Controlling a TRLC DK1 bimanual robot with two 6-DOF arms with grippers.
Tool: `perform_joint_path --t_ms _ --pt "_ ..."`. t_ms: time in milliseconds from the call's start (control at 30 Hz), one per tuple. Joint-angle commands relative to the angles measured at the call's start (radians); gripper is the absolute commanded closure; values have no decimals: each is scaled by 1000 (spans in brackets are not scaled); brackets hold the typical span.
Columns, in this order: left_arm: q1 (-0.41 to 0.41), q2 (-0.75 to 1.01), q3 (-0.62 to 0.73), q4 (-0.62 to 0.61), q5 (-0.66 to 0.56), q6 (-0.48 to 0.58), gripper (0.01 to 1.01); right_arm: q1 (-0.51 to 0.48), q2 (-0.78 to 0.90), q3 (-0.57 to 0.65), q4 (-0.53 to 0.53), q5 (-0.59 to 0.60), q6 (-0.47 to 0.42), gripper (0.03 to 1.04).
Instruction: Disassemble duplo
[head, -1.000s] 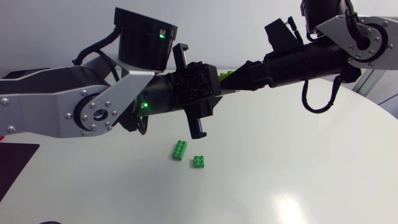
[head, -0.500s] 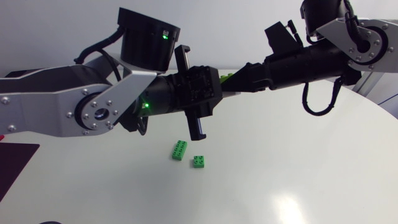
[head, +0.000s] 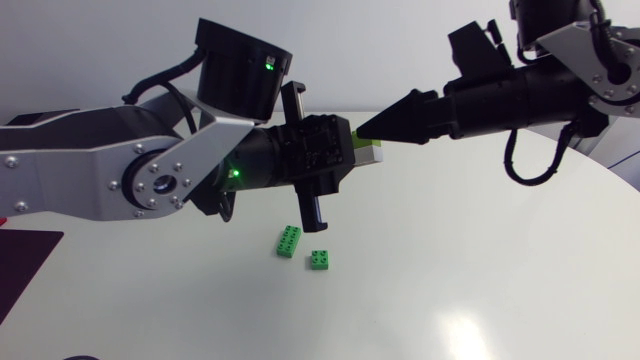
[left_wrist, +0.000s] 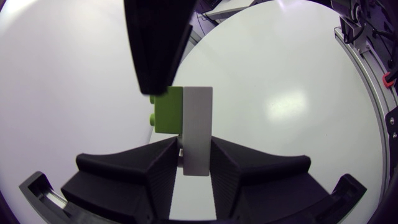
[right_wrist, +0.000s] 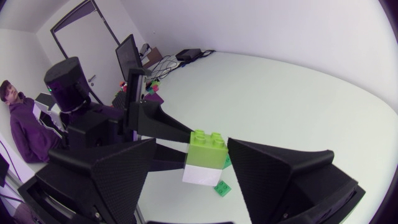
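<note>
2 green bricks (head: 289, 241) already off, lying loose mid-scene. Left gripper (left_wrist: 196, 165) pinches white brick (left_wrist: 198, 124), lime brick (left_wrist: 168, 110) still attached. Right gripper (right_wrist: 191, 148) spread round them; prob. 1 split left.

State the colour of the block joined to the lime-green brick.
White plastic block, clearest in left wrist view.

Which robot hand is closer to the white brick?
Left. The left hand is shut on the white brick, one finger on each side. The right hand is open, its fingers wide apart around the lime brick stuck to it.
</note>
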Motion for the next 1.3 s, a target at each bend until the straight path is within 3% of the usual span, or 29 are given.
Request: perform_joint_path --t_ms 0,133,200,400,500,633,800,900,1133,1267 --pt "11 -10 -32 -6 -3 17 866 -32 -22 29 -15 -19 -16 62" --pt "11 -22 -32 -7 -5 17 866 -41 13 40 -36 -24 -18 85" --pt "11 -23 -34 -7 -9 17 866 -35 21 38 -38 -24 -18 161" --pt "4 -28 -31 -9 -15 17 864 20 39 26 -47 0 -18 177" --pt "1 -31 -31 -9 -18 17 864 38 47 15 -47 14 -20 279" --pt "-6 -39 -31 -14 -22 17 864 41 52 12 -46 22 -20 282" --pt "-8 -40 -31 -14 -22 17 862 38 59 10 -42 27 -20 495" --pt "-6 -40 -31 -12 -22 17 862 37 59 12 -41 27 -20 725" --pt "-12 -48 -28 -14 -23 16 862 38 76 23 -59 20 -18 754" --pt "-83 -56 -74 3 -68 17 861 25 96 82 -82 -12 -16 762"
